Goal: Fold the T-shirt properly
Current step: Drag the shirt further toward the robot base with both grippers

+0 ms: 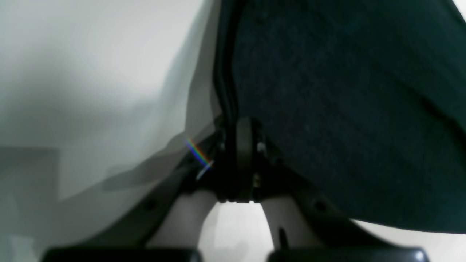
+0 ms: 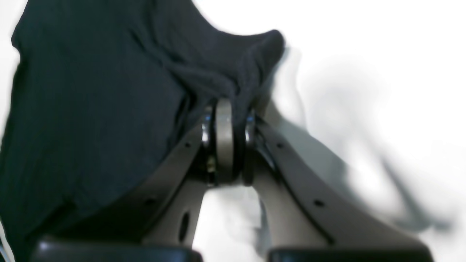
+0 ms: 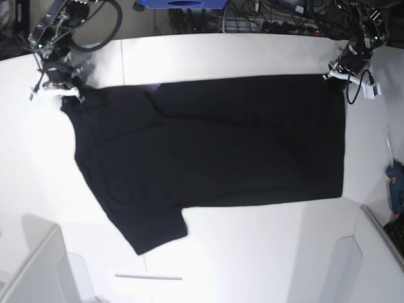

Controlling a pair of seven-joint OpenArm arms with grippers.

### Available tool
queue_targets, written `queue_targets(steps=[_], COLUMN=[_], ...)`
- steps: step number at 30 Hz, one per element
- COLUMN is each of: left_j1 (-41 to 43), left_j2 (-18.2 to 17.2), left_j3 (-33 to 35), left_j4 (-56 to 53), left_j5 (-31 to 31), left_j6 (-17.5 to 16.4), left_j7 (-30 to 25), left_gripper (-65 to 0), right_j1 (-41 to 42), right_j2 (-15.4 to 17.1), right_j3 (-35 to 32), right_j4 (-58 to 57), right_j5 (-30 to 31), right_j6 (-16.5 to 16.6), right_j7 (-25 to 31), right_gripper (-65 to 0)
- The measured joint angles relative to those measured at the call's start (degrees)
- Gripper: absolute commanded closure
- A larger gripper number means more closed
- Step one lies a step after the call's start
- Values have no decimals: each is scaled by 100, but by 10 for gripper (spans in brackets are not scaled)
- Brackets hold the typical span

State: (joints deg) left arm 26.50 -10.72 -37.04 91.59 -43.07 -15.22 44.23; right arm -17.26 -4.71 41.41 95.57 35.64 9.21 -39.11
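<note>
No brand, label or writing could be read anywhere in the three views.

In the base view, the black T-shirt (image 3: 208, 151) was stretched between the two grippers, its far edge held up off the white counter (image 3: 252, 252), its length running side to side, plain and without print, with one short sleeve (image 3: 151, 230) sticking out toward the near edge at lower left. The cloth looked mostly smooth, with faint creases near the left end.

At far left, the right gripper (image 3: 63, 88) sat at the shirt's upper-left corner. Its wrist view showed its fingers (image 2: 224, 145) pressed together on a bunched fold of the dark fabric (image 2: 91, 109), which was pulled up into a small peak above them.

At far right, the left gripper (image 3: 338, 71) sat at the shirt's upper-right corner. Its wrist view showed its fingers (image 1: 244, 160) clamped on the hemmed edge of the shirt (image 1: 346, 109), with bare counter to the left of the edge.

A tangle of cables (image 3: 278, 16) and a blue box (image 3: 183, 3) lay beyond the counter's far edge. A blue tool (image 3: 396, 186) rested at the right margin, well apart from the shirt. A thin pale strip (image 3: 148, 276) lay near the front edge, below the sleeve.
</note>
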Motion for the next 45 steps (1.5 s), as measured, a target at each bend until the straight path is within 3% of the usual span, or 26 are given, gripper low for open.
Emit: queue_targets(steps=[10,16,44,45], left_j1=[562,623,955,955], left_j2=[-26,-94,-87,-90], left_j3=[-404,-490,-514,-514], left_j4=[258,256,586,592], left_j5=[101,98,101,101], left_j6=[22,20,20,20], left_j7=[96,127,125,125], left_gripper=[0,0,0,-23], right_j1=[-863,-1342,-1600,-1600], right_j2=[-219,-240,-245,-245], right_j3=[-26,-31,-44,-44], right_j4=[568,573,573,573], right_j5=[42,813,896,896], right_j6=[31,46,44,44], right_j7=[4,33,48,48], right_gripper=[0,0,0,0])
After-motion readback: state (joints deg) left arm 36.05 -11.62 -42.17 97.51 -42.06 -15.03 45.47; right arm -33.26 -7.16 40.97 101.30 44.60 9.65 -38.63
